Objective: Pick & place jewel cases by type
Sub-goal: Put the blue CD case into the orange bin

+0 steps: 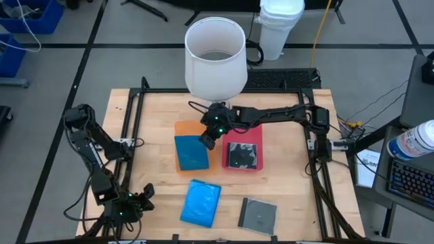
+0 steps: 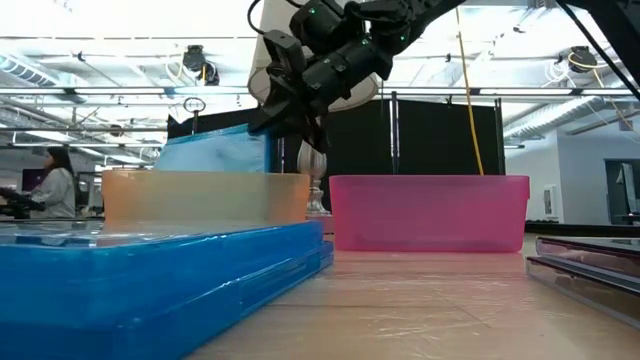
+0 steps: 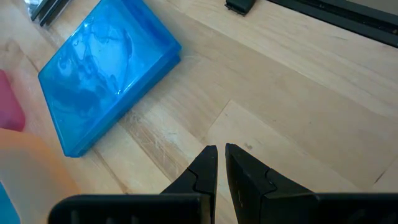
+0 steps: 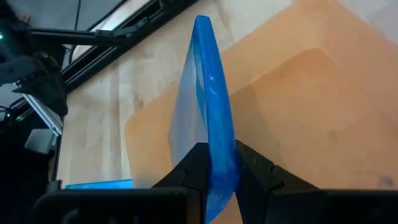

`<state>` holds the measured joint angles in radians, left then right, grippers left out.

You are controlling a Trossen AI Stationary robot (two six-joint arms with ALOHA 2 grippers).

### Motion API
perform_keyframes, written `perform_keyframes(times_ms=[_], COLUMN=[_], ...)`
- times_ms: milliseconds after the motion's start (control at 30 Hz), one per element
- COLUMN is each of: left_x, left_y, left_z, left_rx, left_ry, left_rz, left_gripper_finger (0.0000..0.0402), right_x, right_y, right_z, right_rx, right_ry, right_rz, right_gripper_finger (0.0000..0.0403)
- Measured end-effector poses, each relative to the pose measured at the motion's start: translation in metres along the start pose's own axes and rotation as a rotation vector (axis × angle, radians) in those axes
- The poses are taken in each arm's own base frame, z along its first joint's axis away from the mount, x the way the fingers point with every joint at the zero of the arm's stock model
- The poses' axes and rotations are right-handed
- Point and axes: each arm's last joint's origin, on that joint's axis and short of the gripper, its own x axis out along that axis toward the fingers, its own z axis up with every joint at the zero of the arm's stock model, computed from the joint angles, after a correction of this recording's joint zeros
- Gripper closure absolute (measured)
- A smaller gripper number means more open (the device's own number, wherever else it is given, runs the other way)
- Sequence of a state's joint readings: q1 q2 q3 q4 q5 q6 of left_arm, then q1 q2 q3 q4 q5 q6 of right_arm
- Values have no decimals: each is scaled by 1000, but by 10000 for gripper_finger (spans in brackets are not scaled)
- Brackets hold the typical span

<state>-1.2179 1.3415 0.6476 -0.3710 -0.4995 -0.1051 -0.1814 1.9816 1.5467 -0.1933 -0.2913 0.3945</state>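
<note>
A bright blue jewel case (image 1: 192, 153) hangs over the orange tray (image 1: 188, 127), with my right gripper (image 1: 207, 140) shut on it. In the low view this case (image 2: 215, 150) shows above the orange tray's wall (image 2: 200, 197). A dark jewel case (image 1: 241, 156) lies flat in the red tray (image 1: 253, 134). Another blue jewel case (image 1: 201, 202) and a grey one (image 1: 258, 215) lie flat on the table near its front edge. My left gripper (image 3: 221, 155) stands shut over bare wood at the front left, touching nothing. My right gripper pinches the blue case's edge (image 4: 217, 155) between its two fingers (image 4: 193, 165), at the case's far right corner (image 1: 203, 140). The fingers slant down from the table's far right. The case is tilted over the orange tray; whether it touches the tray, I cannot tell.
A white-shaded lamp (image 1: 215, 57) stands at the table's far edge, behind the trays. A dark metal frame (image 1: 313, 156) runs along the table's sides. Bare wood lies between the trays and the two loose cases.
</note>
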Motion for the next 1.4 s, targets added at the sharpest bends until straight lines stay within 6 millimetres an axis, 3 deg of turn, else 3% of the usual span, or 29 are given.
perform_keyframes(times_ms=[367,933,1400], left_x=[0,0,0], left_y=[0,0,0], left_z=[0,0,0], left_rx=[-12,-37,-36], left_ry=[0,0,-1], left_rz=[0,-1,-1], left_gripper_finger=[360,360,360], right_x=[1,7,7], right_y=[-3,7,11], right_z=[-4,-16,-7], right_rx=[-76,-234,-266], right_ry=[11,41,-59], right_rz=[-58,-181,-166], right_gripper_finger=[354,293,273])
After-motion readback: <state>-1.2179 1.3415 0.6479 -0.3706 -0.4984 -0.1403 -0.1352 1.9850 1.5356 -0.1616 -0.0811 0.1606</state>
